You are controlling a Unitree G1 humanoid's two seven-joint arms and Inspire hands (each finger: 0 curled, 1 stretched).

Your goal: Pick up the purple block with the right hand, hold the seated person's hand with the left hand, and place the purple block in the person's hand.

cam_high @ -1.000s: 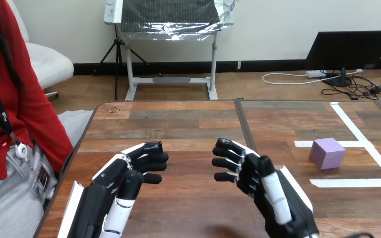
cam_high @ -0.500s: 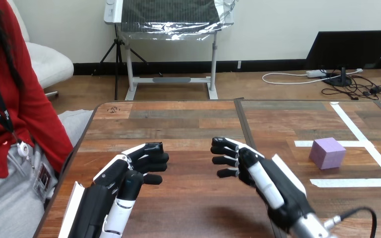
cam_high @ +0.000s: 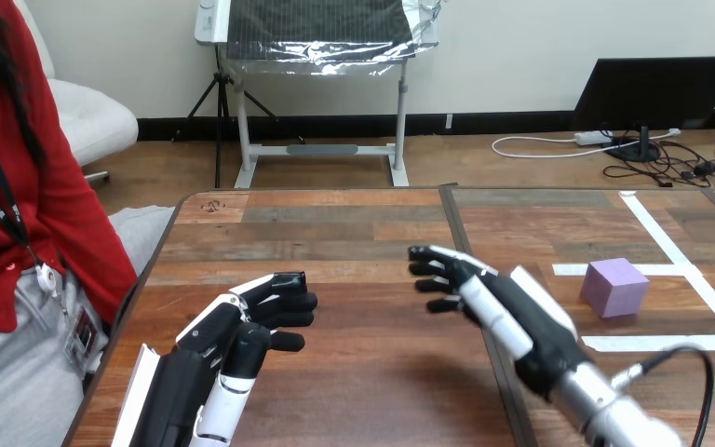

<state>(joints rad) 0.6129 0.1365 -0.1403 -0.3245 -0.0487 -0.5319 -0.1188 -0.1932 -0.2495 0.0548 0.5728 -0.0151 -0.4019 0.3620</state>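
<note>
The purple block (cam_high: 614,287) rests on the right half of the table, inside white tape lines. My right hand (cam_high: 484,296) hovers over the table's middle, left of the block and apart from it, fingers relaxed and holding nothing. My left hand (cam_high: 242,321) is raised well above the left part of the table, fingers loosely extended, empty. The person sits at the left side; their torso (cam_high: 19,205) shows beside the table edge.
White tape lines (cam_high: 670,251) mark a box on the right half of the wooden table (cam_high: 354,233). A dark seam (cam_high: 461,242) splits the tabletop near the middle.
My right arm has reached forward and down, carrying the right hand a little farther from me and to the right, toward the block. The left hand has barely shifted.
</note>
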